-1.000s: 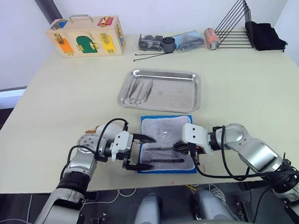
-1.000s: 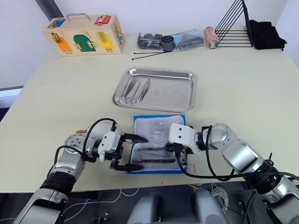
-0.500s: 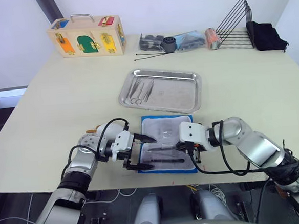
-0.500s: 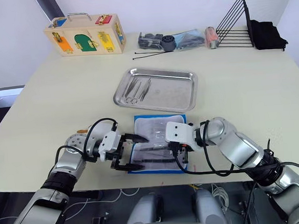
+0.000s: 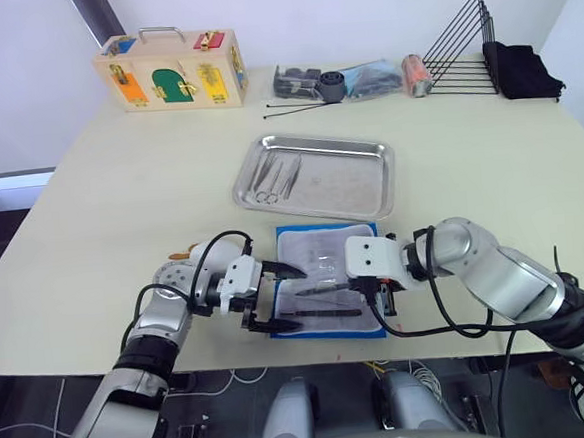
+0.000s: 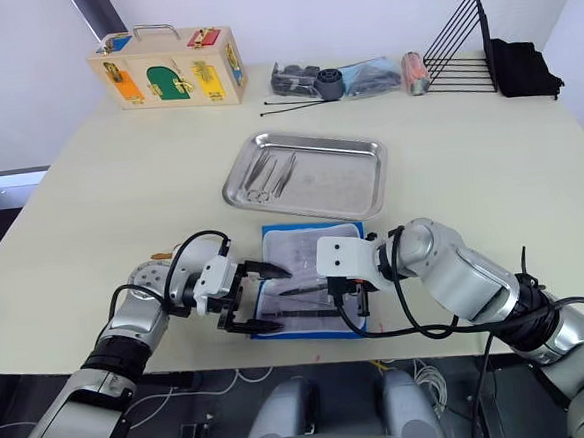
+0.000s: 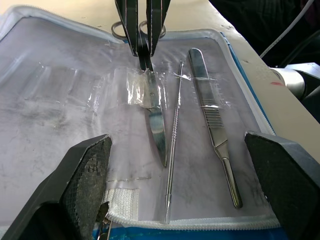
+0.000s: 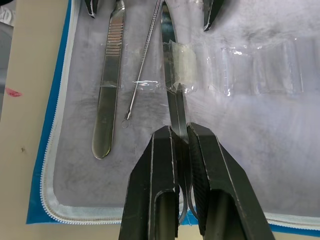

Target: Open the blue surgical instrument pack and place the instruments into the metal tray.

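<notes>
The blue surgical instrument pack [image 5: 286, 235] lies open near the table's front edge, its grey-white lining and clear sleeves [image 8: 260, 70] facing up. Three instruments rest in it: scissors [image 8: 172, 75], a thin probe [image 8: 145, 60] and a scalpel handle. My right gripper [image 8: 179, 131] is shut on the scissors just above their ring handles. At the pack's left edge my left gripper [image 5: 296, 299] is open, its fingers [image 7: 82, 170] spread on either side of the instruments' tips. Beyond the pack sits the metal tray [image 5: 345, 185], with several instruments [image 5: 272, 177] at its left end.
At the back of the table are a wooden latch box [image 5: 169, 70], black cable ties [image 5: 294, 107], a cluster of small items [image 5: 347, 80], a black wire rack [image 5: 458, 52] and black fabric [image 5: 527, 70]. The front edge runs just below the pack.
My right gripper has edged slightly left over the pack while staying shut on the scissors, and its forearm has swung. The left gripper has not moved.
</notes>
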### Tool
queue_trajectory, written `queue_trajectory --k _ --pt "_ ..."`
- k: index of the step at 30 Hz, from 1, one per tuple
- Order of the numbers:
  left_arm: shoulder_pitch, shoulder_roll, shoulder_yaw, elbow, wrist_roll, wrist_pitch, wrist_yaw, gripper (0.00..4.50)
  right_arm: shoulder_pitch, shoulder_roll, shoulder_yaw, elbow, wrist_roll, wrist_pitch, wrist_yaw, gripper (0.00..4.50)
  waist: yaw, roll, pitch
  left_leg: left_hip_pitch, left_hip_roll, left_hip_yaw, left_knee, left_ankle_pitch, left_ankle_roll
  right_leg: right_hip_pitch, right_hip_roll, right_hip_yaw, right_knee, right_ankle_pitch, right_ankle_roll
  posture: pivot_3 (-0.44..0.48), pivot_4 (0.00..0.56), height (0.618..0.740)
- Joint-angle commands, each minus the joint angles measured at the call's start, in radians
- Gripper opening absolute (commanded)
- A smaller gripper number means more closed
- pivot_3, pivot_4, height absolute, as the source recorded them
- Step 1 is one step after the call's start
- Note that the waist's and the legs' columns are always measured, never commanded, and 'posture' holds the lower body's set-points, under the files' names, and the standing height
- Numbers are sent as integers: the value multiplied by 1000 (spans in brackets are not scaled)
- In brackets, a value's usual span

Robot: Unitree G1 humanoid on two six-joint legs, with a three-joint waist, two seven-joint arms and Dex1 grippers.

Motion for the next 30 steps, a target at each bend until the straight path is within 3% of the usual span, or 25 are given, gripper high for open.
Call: queue_trajectory --k 1,11,25,30 --pt "34 -8 -43 45 73 26 -26 4500 -24 -37 -27 -41 -1 -7 11 20 2 0 0 0 0 0 0 0 0 0 0 0 0 0 0 0 150 740" --pt "30 -16 -38 47 81 29 -25 4500 30 -188 -93 -86 38 -60 76 20 5 0 0 0 -1 0 0 0 0 0 -2 0 0 0 0 0 150 740" --pt "31 -27 -31 44 87 32 -21 4500 135 -452 -342 -69 120 -226 215 20 7 2 0 0 -2 1 0 0 1 0 -2 0 -1 0 1 0 150 740" --pt "28 -31 -27 50 89 29 -16 4500 90 -297 -488 43 220 -143 107 20 6 2 0 0 -1 2 0 0 1 0 -2 1 0 0 1 0 150 740"
